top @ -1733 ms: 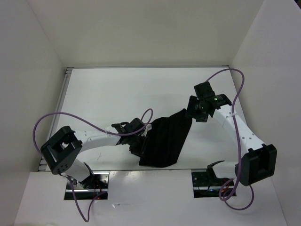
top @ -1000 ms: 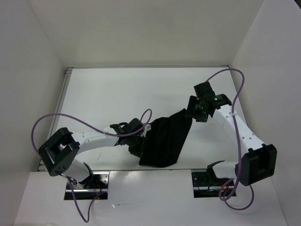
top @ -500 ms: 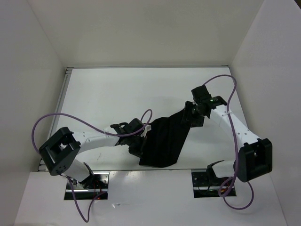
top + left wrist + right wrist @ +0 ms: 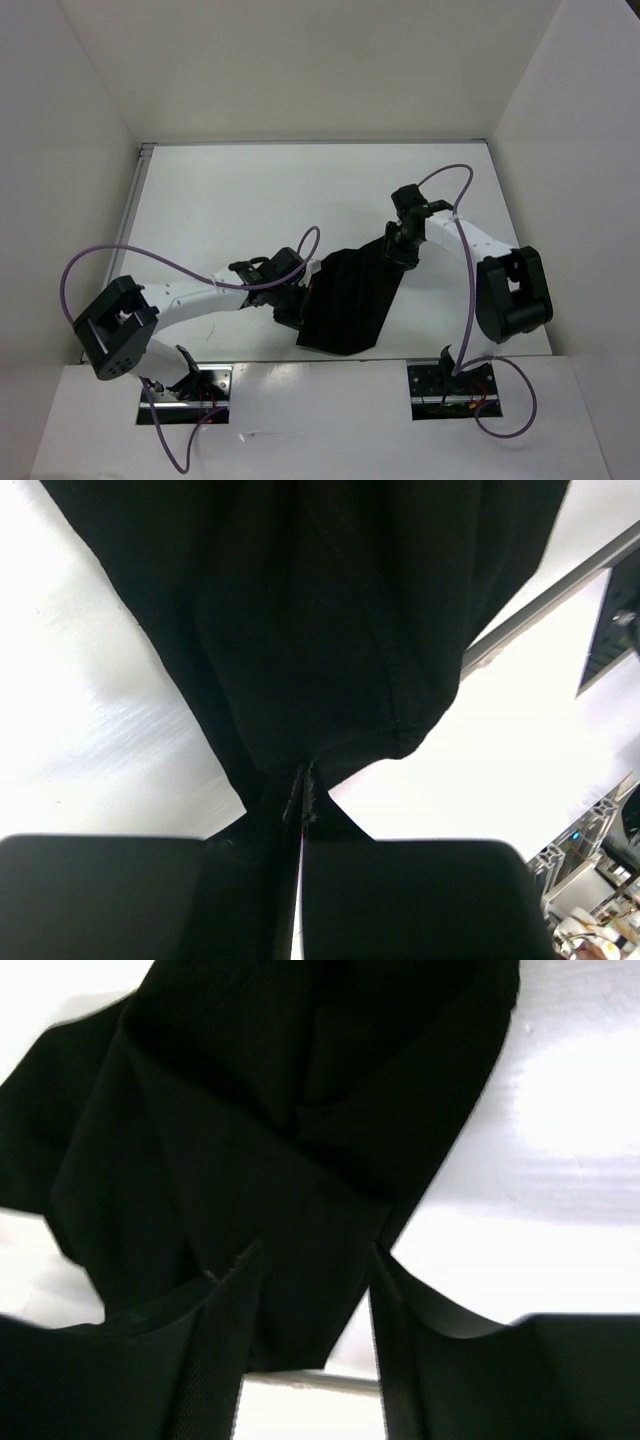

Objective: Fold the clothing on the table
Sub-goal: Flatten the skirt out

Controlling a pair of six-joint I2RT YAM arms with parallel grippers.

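The black clothing lies at lower centre of the white desk. The left gripper has its jaws pressed together, apparently pinching the fabric's edge. The right gripper has its jaws spread astride the upper-right corner.

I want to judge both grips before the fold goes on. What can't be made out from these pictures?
Left wrist: how many layers of the clothing the shut left gripper pinches; bunched fabric hides it.
Right wrist: whether the open right gripper touches the clothing inside its jaws; black on black.
Top external: where each gripper meets the clothing; both are lost against it.
Right wrist: the clothing's far end, cut off by the top edge.
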